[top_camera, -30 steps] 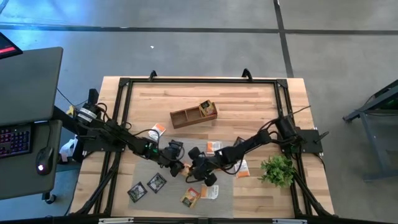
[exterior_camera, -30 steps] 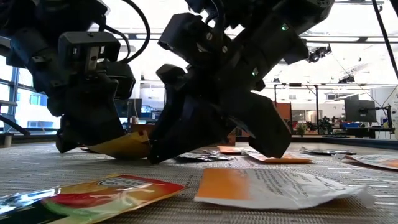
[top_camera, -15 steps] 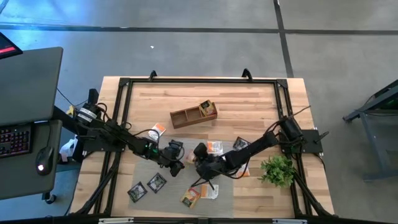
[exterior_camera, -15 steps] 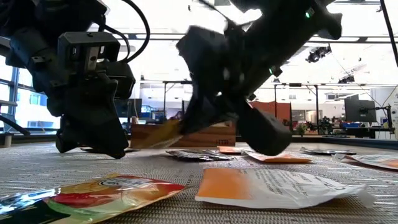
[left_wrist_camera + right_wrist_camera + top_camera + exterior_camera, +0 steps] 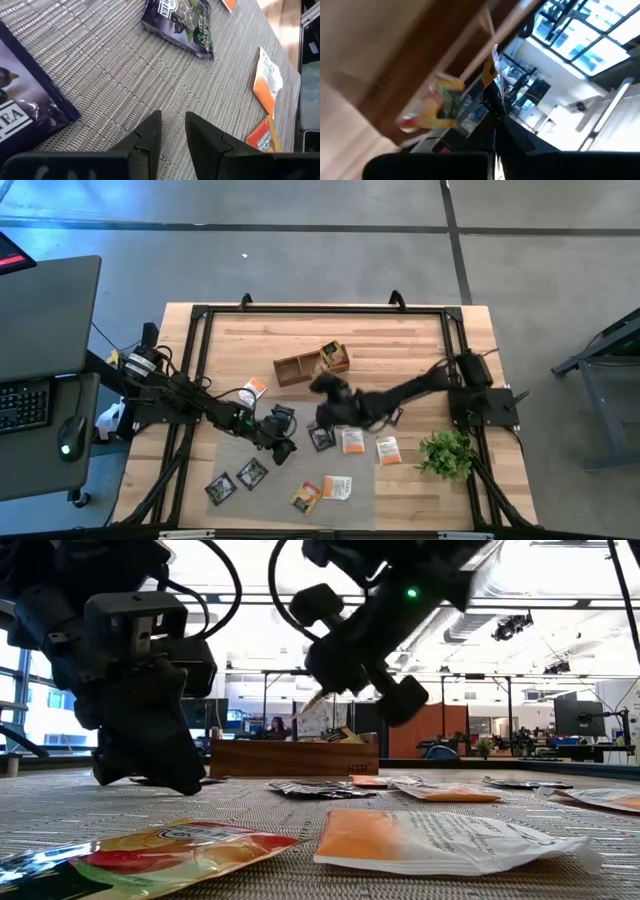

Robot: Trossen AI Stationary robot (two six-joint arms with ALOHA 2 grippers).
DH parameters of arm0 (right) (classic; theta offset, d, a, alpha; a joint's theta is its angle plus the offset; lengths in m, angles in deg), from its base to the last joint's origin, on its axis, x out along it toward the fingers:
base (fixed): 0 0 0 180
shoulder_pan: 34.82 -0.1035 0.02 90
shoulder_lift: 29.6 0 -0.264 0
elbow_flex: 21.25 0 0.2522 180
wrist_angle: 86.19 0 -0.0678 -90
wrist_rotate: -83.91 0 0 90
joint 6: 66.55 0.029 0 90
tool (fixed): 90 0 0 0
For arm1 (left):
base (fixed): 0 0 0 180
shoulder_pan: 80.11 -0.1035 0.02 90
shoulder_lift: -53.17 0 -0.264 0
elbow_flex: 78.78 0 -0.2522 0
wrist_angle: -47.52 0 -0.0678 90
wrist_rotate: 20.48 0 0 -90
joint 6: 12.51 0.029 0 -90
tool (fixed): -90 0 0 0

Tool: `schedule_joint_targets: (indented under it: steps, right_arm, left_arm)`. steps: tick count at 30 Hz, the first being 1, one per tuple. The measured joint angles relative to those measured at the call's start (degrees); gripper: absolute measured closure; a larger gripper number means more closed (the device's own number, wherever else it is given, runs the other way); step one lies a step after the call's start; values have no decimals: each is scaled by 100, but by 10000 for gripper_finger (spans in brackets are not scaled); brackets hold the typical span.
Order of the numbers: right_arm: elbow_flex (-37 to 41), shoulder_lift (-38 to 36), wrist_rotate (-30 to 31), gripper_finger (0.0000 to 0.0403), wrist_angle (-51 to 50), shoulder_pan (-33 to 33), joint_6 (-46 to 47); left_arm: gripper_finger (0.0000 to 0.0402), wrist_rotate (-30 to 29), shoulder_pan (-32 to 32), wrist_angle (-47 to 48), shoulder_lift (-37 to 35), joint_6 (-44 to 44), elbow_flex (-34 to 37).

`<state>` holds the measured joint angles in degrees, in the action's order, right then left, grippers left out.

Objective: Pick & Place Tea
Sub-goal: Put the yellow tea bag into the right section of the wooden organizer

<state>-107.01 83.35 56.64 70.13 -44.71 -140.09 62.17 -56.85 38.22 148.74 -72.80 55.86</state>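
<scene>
While the left gripper [image 5: 283, 446] rests low over the grey woven mat [image 5: 262, 454], its fingers [image 5: 150, 137] parted by a narrow gap with nothing between them, the right gripper [image 5: 328, 385] is raised above the table near the wooden box [image 5: 300, 367]. The right fingers are closed on a thin sachet [image 5: 492, 82], seen edge-on in the right wrist view (its colour cannot be told with certainty). The carry-to-box step appears to be in hand.

One sachet [image 5: 335, 356] is already set upright in the box's end compartment. The other tea sachets are scattered flat on the mat: two black ones [image 5: 236, 480] near the left front, a black one [image 5: 322, 438] and two orange ones [image 5: 368, 444] at the middle, and two more [image 5: 323, 491] at the front edge. Another orange one [image 5: 253, 390] lies on bare wood beside the mat.

The next move likely calls for the held sachet to be lined up edge-down over an open compartment, then released. A small green plant [image 5: 446, 451] stands at the right, well apart.
</scene>
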Motion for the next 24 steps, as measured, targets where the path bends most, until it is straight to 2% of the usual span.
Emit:
schedule_joint_targets:
  steps: [6, 13, 19, 21, 24]
  right_arm:
    - [-8, -512, -973, 395, -349, 468, -571]
    - [-6, -559, -1649, 399, -1490, 706, -1647]
    - [0, -559, -2009, 390, -1551, 1046, -1609]
    - [39, -559, -2120, 386, -1552, 1153, -1876]
    - [131, -559, -1940, 381, -1559, 1288, -2253]
  left_arm:
    - [312, -45, 2, 1, 0, 220, 0]
    - [312, -46, 2, 4, 0, 322, 0]
    - [312, -51, 2, 4, 0, 354, 0]
    - [312, -51, 3, 4, 0, 354, 0]
    - [312, -53, 2, 4, 0, 354, 0]
